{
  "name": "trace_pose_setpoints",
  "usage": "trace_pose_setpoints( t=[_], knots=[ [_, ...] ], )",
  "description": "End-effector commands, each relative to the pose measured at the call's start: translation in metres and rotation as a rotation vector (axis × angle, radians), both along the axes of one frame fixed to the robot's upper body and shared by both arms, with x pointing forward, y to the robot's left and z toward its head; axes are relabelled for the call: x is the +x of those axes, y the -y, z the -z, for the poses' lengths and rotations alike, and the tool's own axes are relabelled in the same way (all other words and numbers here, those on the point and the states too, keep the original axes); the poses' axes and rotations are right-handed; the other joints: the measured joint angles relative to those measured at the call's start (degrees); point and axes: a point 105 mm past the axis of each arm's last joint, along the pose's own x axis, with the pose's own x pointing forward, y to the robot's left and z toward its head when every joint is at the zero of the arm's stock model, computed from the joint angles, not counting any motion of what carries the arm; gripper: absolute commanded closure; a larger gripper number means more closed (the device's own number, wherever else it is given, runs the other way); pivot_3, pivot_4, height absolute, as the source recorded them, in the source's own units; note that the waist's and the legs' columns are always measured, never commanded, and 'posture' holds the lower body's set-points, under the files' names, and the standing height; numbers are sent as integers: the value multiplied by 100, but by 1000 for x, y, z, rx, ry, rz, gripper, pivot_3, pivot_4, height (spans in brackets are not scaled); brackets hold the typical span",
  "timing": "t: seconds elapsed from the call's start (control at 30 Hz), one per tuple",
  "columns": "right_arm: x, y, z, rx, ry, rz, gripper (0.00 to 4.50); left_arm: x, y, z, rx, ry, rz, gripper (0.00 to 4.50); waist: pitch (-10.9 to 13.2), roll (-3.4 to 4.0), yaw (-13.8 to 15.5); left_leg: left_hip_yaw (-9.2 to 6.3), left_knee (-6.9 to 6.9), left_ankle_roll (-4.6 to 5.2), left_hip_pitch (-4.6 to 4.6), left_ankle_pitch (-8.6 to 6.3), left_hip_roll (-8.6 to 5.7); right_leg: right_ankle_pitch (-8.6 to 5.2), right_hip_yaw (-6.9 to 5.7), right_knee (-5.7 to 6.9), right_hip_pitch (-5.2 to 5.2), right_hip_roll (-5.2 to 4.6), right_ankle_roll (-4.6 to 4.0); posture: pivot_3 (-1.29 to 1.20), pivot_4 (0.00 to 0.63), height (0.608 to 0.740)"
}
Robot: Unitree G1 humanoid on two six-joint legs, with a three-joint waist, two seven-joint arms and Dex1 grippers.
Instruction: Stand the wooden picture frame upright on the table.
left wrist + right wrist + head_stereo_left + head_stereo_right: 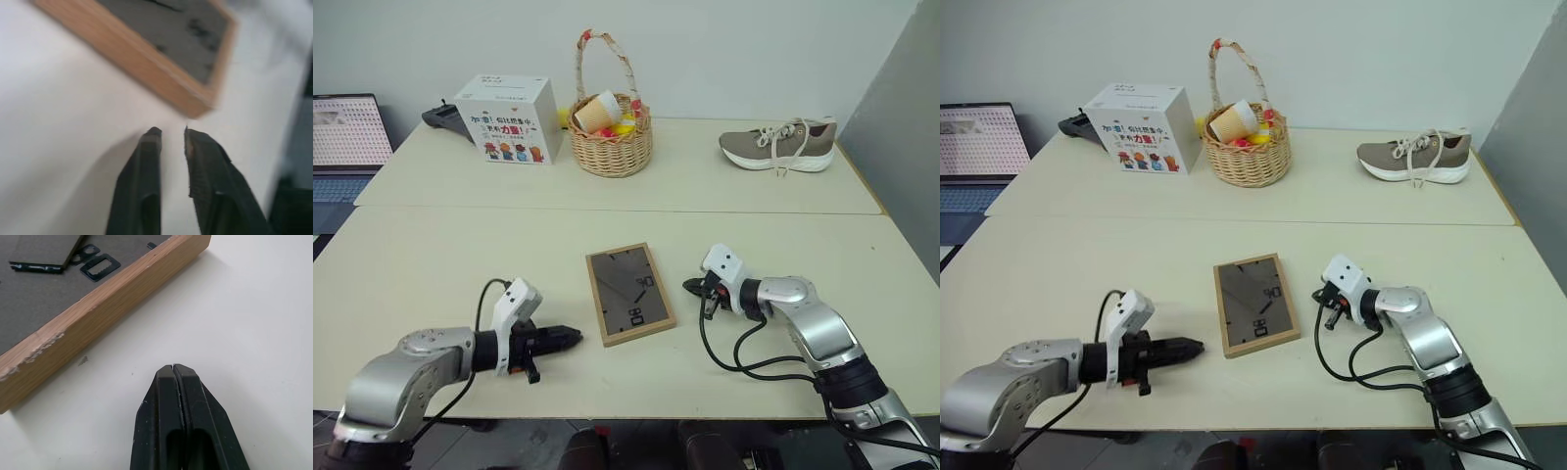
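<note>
Your left end effector (570,337) hovered near the frame's corner, fingers (149,147) slightly parted, gripping nothing. The wooden picture frame (628,292) lay flat, back up, on the worktop (431,264) between both arms: standing it had probably not begun. Next, lift an edge. Your right end effector (173,368), closed and empty, sat beside its chipped edge, which your right wrist view revealed.

The laptop (347,147) is cut off at the left edge of the left eye view. The wooden picture frame (146,54) is blurred in the left wrist view (its top is cropped), and the picture side is hidden.
</note>
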Motion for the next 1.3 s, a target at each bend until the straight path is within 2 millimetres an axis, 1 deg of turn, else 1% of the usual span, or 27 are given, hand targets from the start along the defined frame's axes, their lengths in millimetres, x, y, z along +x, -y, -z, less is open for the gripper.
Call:
trace_pose_setpoints(
  t=[0.03,0.1,0.13,0.17,0.3,0.33,0.47,0.5,0.6,0.7,0.77,0.83,1.0,1.07,1.1,1.3],
  knots=[
    [1,-7,-8,32,47,-2,4500,-1,0,-10,-145,-127,-75,2671,0,0,4,0,0,0,0,0,-1,0,1,0,1,0,0,0,150,740],
    [-3,-13,-7,53,41,-9,4500,4,-1,-11,-219,-203,-121,2292,-2,-3,15,-1,2,0,0,0,-4,0,-1,2,2,0,0,0,150,740],
    [-5,-15,-7,62,40,-11,4500,5,-1,-11,-243,-226,-136,2051,-3,-5,19,-2,3,0,-3,0,-4,0,-7,1,2,1,0,0,150,740],
    [-5,-17,-7,67,39,-12,4500,7,-1,-12,-260,-238,-150,1900,-5,-7,16,-4,4,0,-3,0,-4,0,-7,1,2,1,0,0,150,740],
    [-4,-26,-3,64,59,0,4500,20,-9,-2,-340,-308,-279,1154,-7,-9,10,-8,2,-1,-2,0,-2,0,-4,0,2,-1,0,0,150,740],
    [-5,-29,-1,71,55,1,4500,20,-7,0,-349,-320,-275,1022,-8,-10,7,-9,2,-1,-1,1,-1,1,-3,0,2,-3,-1,0,150,740],
    [-5,-42,0,90,49,-5,4500,19,5,8,-347,-360,-255,189,-10,-13,-13,-10,0,-2,4,1,4,1,0,5,2,-6,-1,0,150,740],
    [-5,-46,0,94,50,-8,4500,20,7,11,-348,-372,-259,52,-12,-14,-7,-10,-1,-3,4,1,4,1,0,5,2,-7,-1,0,150,740],
    [-7,-60,1,103,52,-35,4500,19,17,24,-339,-407,-260,52,-20,-14,4,-6,-1,-3,8,1,-2,1,2,5,6,-10,-1,0,150,740],
    [-9,-70,1,109,48,-59,4500,14,31,33,-334,-431,-238,52,-24,-12,5,-1,-3,-3,28,1,-4,1,6,2,25,-10,-1,0,150,740],
    [-10,-74,-1,118,44,-64,4500,12,37,35,-348,-440,-224,52,-34,2,4,-3,-9,-4,59,-1,-4,0,5,-16,65,-10,0,0,150,740],
    [-10,-75,-1,125,40,-62,4500,12,43,35,-358,-437,-214,52,-35,2,11,-3,-9,-5,62,-2,-5,0,3,-20,71,-9,0,0,150,740],
    [-12,-77,-2,146,21,-54,4500,18,47,32,-392,-419,-224,52,-37,2,83,-8,-6,-5,62,-1,-12,-1,-7,-33,88,-13,2,0,150,740],
    [-11,-73,0,136,22,-45,4500,19,48,29,-415,-411,-218,411,-37,2,93,-8,-6,-5,62,-2,-13,-1,-8,-35,89,-13,2,0,150,740],
    [-10,-71,1,131,22,-40,4500,19,48,28,-426,-408,-217,496,-37,2,93,-9,-6,-5,62,-2,-13,-1,-8,-35,89,-13,2,0,150,740],
    [-6,-59,1,123,30,-4,4500,22,43,19,-445,-385,-226,1800,-35,1,86,-10,-7,-5,61,-2,-12,-1,-9,-37,88,-11,2,0,150,740]
  ],
)
